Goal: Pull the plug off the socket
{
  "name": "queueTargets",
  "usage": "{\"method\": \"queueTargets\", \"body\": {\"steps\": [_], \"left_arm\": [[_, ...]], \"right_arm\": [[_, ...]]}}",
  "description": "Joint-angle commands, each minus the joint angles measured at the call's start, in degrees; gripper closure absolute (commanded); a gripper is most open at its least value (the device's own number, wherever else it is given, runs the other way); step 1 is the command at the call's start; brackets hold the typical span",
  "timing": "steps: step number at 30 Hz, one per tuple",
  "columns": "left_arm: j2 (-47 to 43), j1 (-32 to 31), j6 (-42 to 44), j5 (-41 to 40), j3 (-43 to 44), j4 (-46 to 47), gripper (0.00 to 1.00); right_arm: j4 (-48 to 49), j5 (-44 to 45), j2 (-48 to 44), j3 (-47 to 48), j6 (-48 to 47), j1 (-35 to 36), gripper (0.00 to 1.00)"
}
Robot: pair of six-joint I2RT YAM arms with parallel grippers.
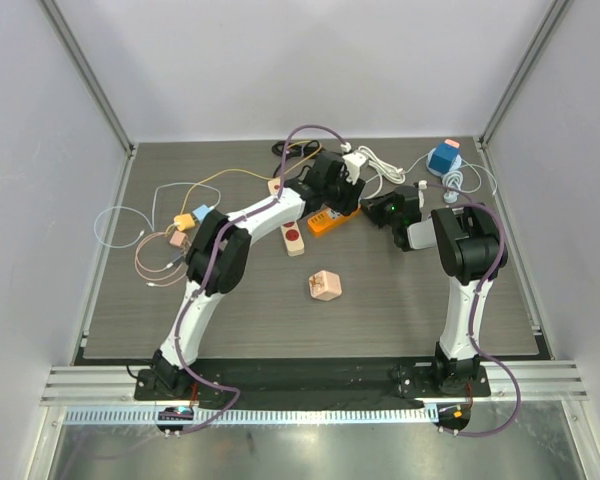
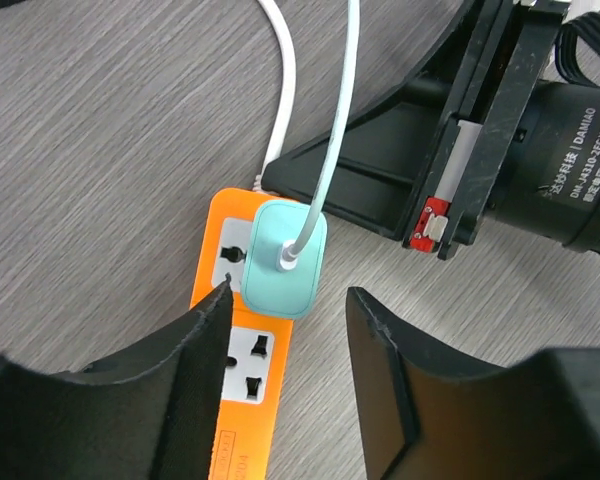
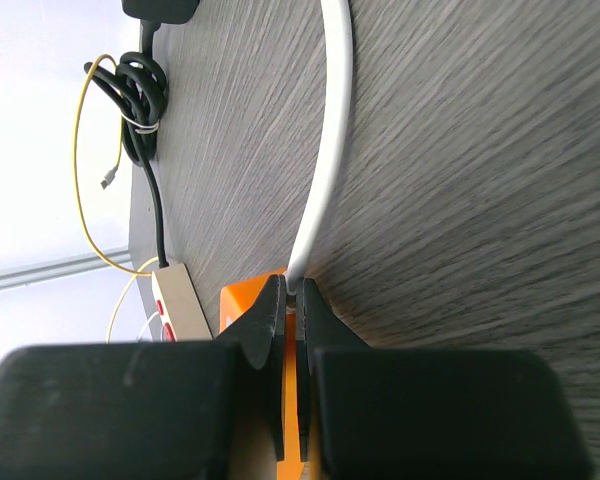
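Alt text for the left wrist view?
Open left gripper hovers over a teal plug seated in an orange power strip, one finger either side. The right gripper, black, clamps the strip's far end where its white cable exits.

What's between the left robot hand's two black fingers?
Left wrist view: the open left gripper has the mint plug and the orange power strip between its fingers.
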Motion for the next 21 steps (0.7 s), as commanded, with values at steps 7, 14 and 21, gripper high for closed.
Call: {"method": "queueTargets", "body": {"steps": [7, 14, 21], "left_arm": [[2.4, -1.2, 1.9, -1.2, 5.6, -2.6, 0.52], [5.6, -2.2, 3.6, -4.0, 10.8, -7.8, 0.7], [1.4, -2.4, 3.4, -4.5, 5.0, -2.0, 1.0]], "right_arm": [[0.5, 0.0, 0.9, 0.4, -0.4, 0.1, 0.99], [0.7, 0.2, 0.8, 0.2, -0.3, 0.1, 0.99], [0.3, 0.7, 0.3, -0.1, -0.3, 0.1, 0.99]]}}
